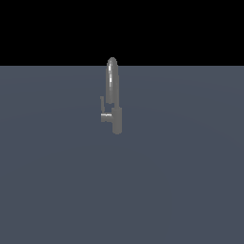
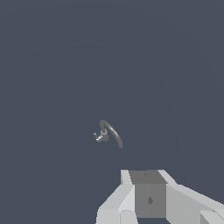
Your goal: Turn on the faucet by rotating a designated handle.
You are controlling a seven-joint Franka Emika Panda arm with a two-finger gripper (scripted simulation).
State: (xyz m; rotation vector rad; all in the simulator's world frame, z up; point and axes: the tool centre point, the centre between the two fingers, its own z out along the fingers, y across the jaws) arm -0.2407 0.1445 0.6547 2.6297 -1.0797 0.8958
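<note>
The faucet (image 1: 116, 119) is a small grey fixture standing on the flat grey floor, with a thick cylindrical base and a tall glossy arched spout. Its handle (image 1: 102, 105) is a thin short lever pointing up from a short stub on the base, on the exterior view's left. In the wrist view the faucet (image 2: 109, 132) appears small and far off, seen from above, with the handle (image 2: 99, 137) beside it. The gripper (image 2: 149, 199) shows only as white and grey parts at the picture's edge, well away from the faucet. I cannot tell how its jaws stand. The arm is not in the exterior view.
A flat grey-blue floor (image 1: 181, 181) spreads around the faucet in every direction, with black background beyond its far edge. No other objects show.
</note>
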